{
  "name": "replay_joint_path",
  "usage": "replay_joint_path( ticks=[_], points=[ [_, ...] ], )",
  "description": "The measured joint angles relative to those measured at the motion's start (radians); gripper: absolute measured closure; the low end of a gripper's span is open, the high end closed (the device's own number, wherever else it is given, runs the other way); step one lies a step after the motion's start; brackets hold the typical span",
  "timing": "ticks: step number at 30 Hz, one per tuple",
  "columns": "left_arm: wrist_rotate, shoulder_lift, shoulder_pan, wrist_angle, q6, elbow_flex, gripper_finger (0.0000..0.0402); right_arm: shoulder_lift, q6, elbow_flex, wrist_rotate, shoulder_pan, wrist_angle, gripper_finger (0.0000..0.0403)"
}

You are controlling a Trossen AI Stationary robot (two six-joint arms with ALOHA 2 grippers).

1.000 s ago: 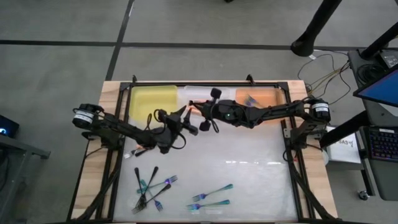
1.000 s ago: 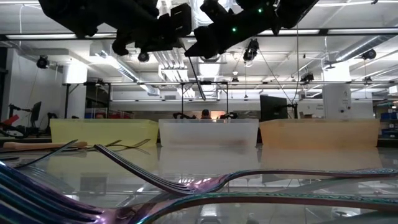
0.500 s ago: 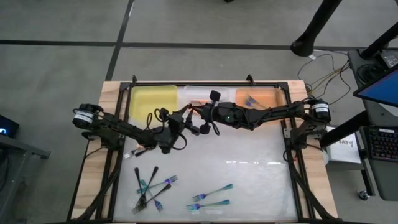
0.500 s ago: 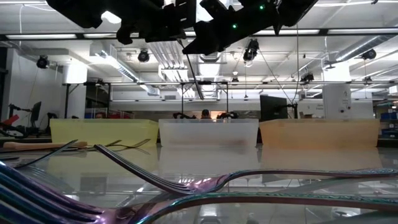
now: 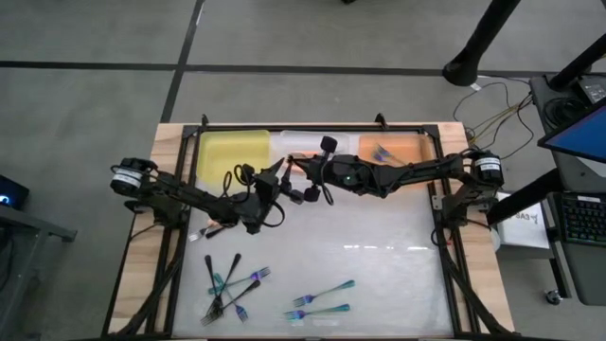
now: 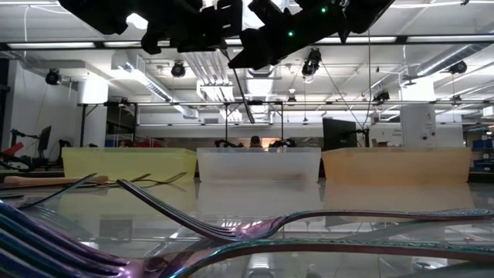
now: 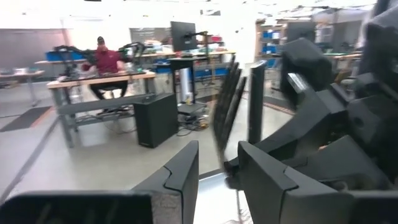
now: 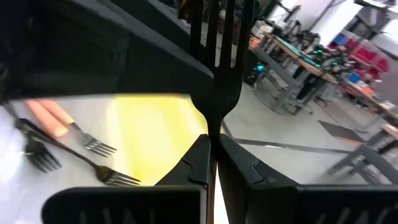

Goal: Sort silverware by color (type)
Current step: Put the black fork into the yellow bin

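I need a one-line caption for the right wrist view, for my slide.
The right gripper, shut on a black fork, holds it upright, with the yellow bin beyond it.

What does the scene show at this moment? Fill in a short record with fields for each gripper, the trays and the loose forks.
Right gripper: shut on slim black fork, raised above the table near the back
Left gripper: open, close beside the right gripper, facing that fork
Trays: yellow plastic tray, clear tray, orange tray, in a row along the back edge
Loose forks: on the table's front, left and centre; teal and black handles
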Motion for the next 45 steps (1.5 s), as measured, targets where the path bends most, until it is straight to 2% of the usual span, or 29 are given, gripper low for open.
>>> replay_joint_path(
  ticks=[3, 15, 20, 36, 41, 45],
  points=[
    [-0.04, -0.001, 0.0, 0.001, 0.014, 0.001, 0.0318, 0.0, -0.024, 0.001, 0.041, 0.0, 0.002, 0.0394],
    [0.003, -0.002, 0.0, 0.024, 0.025, 0.001, 0.0337, 0.0, -0.028, 0.001, 0.024, 0.0, 0.002, 0.0394],
    [0.063, -0.003, -0.008, 0.042, 0.023, 0.001, 0.0337, 0.0, -0.043, 0.001, 0.023, 0.0, 0.003, 0.0394],
    [0.049, -0.003, -0.003, 0.051, 0.028, 0.001, 0.0337, 0.0, -0.032, 0.001, 0.008, 0.007, 0.002, 0.0394],
    [0.048, -0.003, -0.003, 0.083, 0.07, 0.001, 0.0339, 0.0, -0.015, 0.001, 0.005, 0.007, 0.002, 0.0394],
    [0.05, -0.004, -0.003, 0.121, 0.131, 0.001, 0.0359, 0.0, 0.002, 0.001, -0.004, 0.007, 0.002, 0.0394]
  ],
)
